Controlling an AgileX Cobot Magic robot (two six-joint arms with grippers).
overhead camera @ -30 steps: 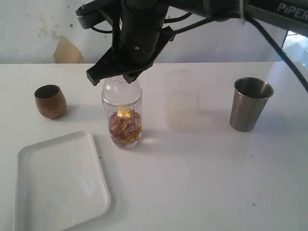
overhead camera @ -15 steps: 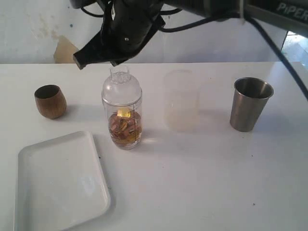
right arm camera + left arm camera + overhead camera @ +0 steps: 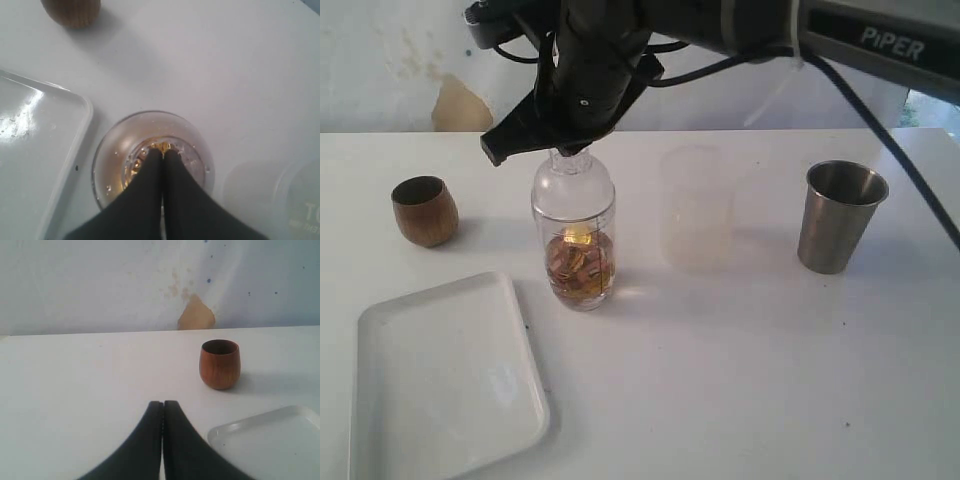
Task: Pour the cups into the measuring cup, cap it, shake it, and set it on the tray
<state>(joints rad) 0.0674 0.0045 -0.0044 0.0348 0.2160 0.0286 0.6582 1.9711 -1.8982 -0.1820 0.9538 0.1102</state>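
Measuring cup (image 3: 573, 270) w/ cap (image 3: 572, 190) on stood directly under right gripper (image 3: 162, 154); jaws clenched, empty, tips at cap's neck. Off-centre push could topple it, unseat cap, spill contents. Left gripper (image 3: 163, 406) clenched too, holding nothing.

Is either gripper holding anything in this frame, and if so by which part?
Nothing is held. Both grippers are shut and empty: the left gripper over the table, the right gripper tip-down at the neck of the cap.
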